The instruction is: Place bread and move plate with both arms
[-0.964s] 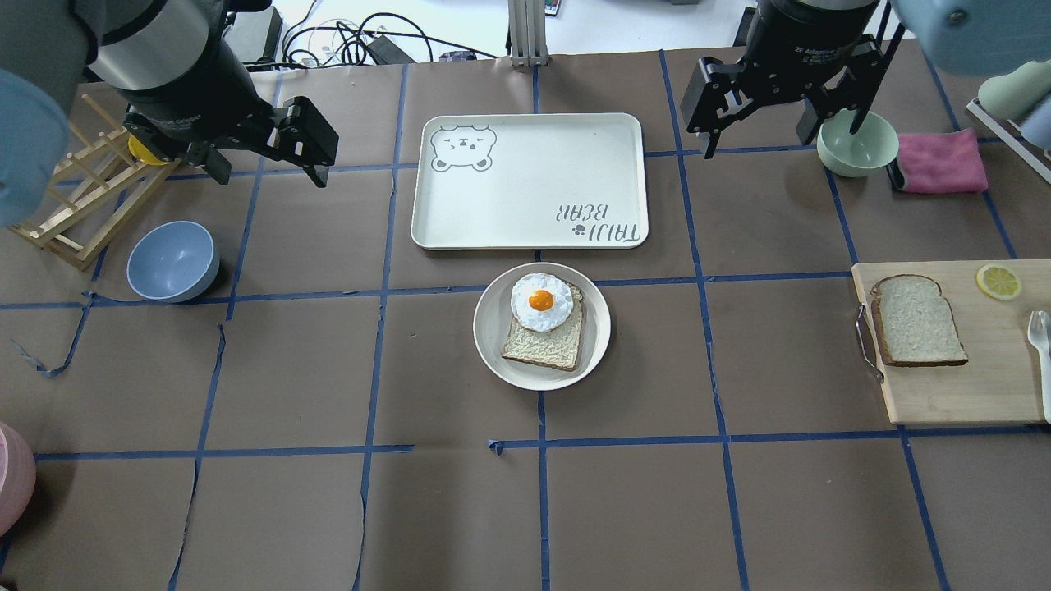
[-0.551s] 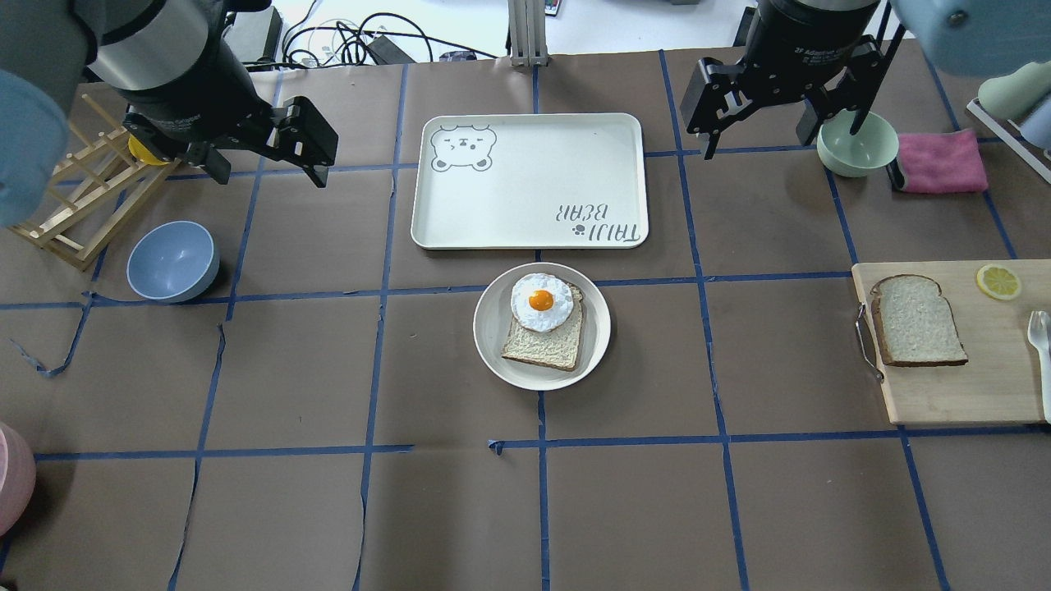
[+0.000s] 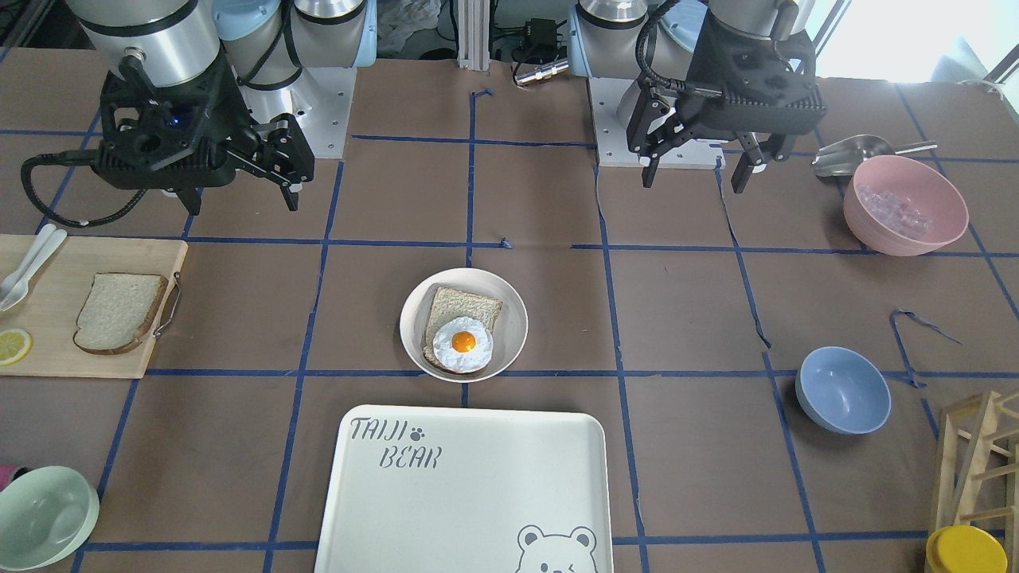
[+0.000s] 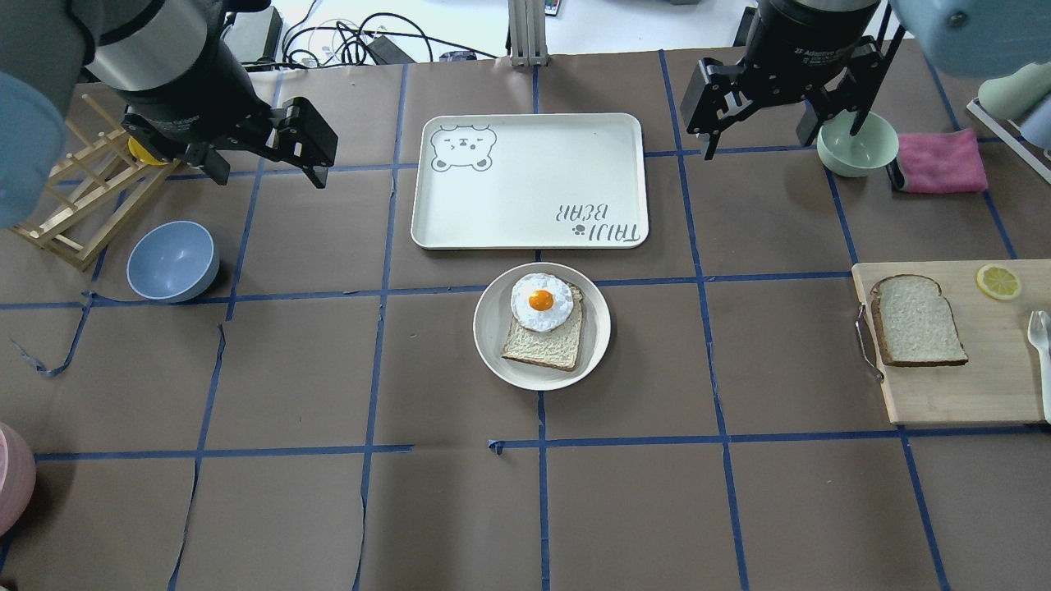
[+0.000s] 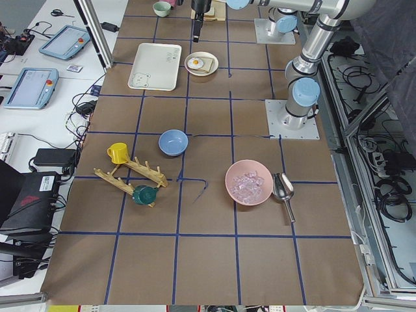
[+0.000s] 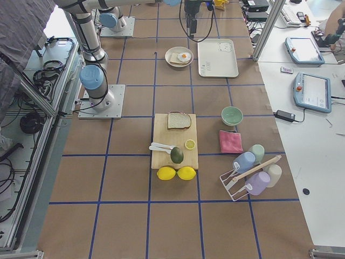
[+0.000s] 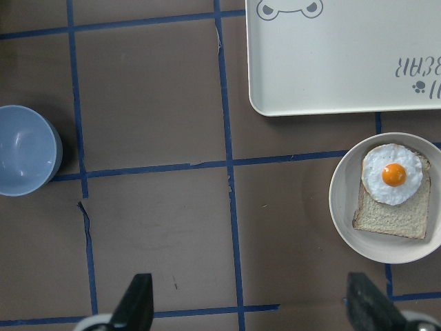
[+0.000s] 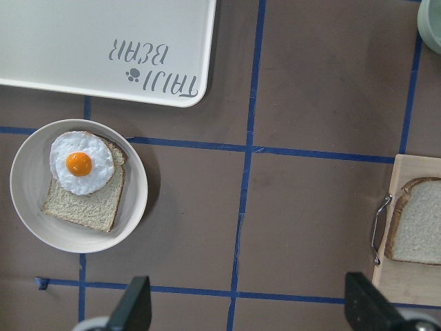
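The pale bread slice (image 4: 915, 320) lies on a wooden cutting board (image 4: 944, 394) at the right; it also shows in the front view (image 3: 119, 310) and the right wrist view (image 8: 417, 221). The cream plate (image 4: 491, 353) sits mid-table and holds a tanner slice with a fried egg (image 4: 541, 301); the plate also shows in the left wrist view (image 7: 341, 207). My left gripper (image 4: 267, 168) hangs open and empty high over the far left. My right gripper (image 4: 780, 139) hangs open and empty high over the far right.
The bear-print tray (image 4: 530, 234) lies just beyond the plate. A blue bowl (image 4: 172, 261) and a wooden rack (image 4: 74, 205) stand at the left. A green bowl (image 4: 856, 144) and a pink cloth (image 4: 940, 162) are at the far right. A lemon slice (image 4: 998, 281) lies on the board.
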You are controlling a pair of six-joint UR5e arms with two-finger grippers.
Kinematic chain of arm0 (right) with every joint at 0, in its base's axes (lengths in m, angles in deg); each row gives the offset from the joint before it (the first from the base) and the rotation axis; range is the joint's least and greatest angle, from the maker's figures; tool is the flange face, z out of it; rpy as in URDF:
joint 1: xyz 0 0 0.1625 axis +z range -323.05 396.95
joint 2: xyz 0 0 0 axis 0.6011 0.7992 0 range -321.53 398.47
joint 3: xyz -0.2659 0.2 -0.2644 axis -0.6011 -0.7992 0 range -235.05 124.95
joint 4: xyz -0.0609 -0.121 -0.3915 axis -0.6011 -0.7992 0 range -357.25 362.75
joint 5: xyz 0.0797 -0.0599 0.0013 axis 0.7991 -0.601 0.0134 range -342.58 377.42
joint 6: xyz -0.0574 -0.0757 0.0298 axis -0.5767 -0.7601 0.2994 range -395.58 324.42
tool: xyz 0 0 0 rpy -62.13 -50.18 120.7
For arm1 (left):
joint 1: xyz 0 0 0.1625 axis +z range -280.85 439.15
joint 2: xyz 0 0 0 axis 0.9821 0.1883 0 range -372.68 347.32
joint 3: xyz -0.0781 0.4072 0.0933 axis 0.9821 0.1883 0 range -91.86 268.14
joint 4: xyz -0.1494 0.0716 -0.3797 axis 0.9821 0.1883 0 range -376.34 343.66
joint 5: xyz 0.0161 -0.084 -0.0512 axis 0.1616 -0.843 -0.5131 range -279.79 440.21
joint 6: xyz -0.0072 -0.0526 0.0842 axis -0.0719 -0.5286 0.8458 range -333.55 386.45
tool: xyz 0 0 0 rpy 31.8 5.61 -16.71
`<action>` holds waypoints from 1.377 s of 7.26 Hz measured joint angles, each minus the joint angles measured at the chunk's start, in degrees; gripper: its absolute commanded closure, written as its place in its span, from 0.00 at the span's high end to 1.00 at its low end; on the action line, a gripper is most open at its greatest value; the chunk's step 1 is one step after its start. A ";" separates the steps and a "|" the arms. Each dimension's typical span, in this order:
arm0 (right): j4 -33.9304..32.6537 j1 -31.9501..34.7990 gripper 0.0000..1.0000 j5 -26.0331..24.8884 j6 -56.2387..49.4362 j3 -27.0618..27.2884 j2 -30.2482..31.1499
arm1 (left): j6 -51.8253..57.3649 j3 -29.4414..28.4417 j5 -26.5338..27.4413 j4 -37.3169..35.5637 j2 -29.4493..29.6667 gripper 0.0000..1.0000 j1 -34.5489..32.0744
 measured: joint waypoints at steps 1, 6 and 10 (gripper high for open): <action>0.00 0.00 1.00 0.00 0.01 0.01 -0.01 | 0.00 0.03 0.01 0.01 -0.02 1.00 0.00; -0.16 -1.56 1.00 -1.56 -0.56 1.55 -0.47 | 0.00 0.09 0.01 0.43 -0.25 1.00 0.00; -9.70 -13.09 1.00 -11.36 -1.51 17.06 -0.69 | 0.00 0.07 -0.01 0.54 -0.29 1.00 0.05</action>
